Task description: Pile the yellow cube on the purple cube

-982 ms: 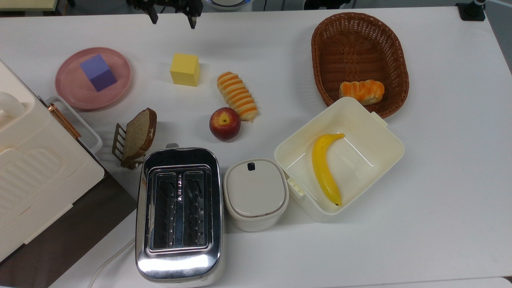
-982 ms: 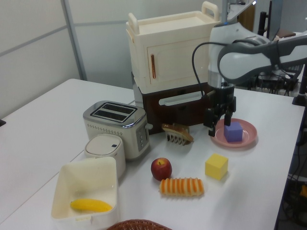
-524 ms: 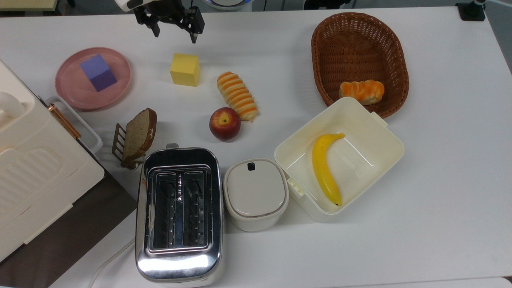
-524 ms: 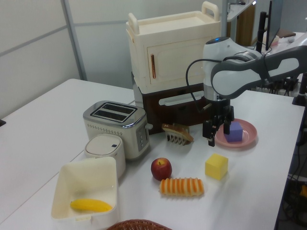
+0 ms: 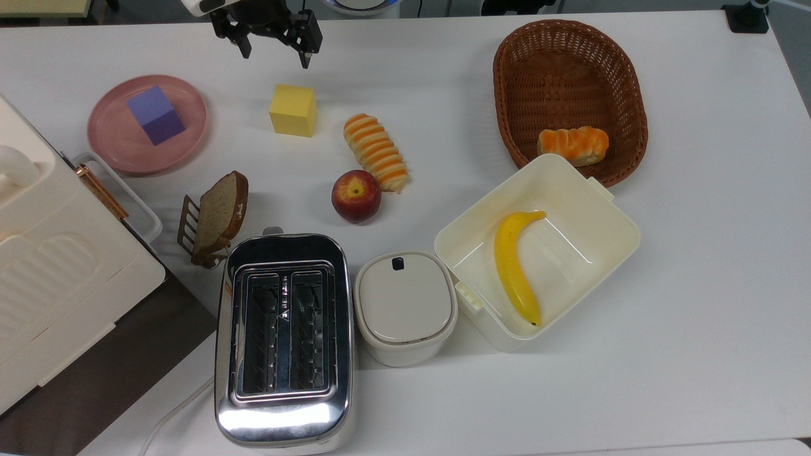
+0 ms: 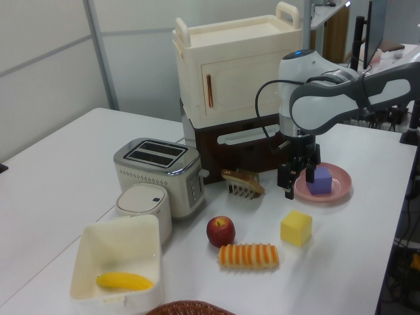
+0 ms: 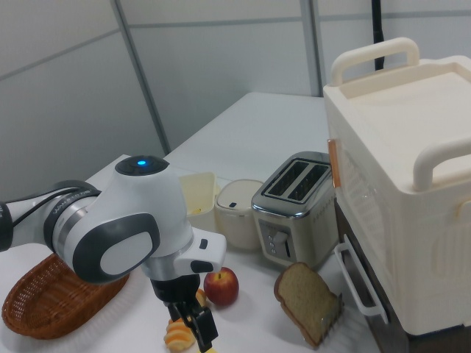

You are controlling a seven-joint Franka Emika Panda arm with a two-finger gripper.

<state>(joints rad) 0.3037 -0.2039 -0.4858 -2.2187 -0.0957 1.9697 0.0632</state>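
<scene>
The robot's black two-finger gripper (image 5: 275, 54) is hanging with its fingers spread apart and gripping nothing, above the white table (image 5: 697, 285) near the top edge of the top view, a little beyond the matte yellow cube (image 5: 293, 110). That yellow cube is sitting on the bare table between the round pink plate (image 5: 114, 142) on the top view's left and the striped orange-and-cream bread roll (image 5: 376, 152) on the top view's right. The smaller violet-blue cube (image 5: 155, 114) is resting on the pink plate, well apart from the yellow cube, and in the left view the gripper (image 6: 298, 184) is showing just beside the plate's (image 6: 338, 191) near rim.
</scene>
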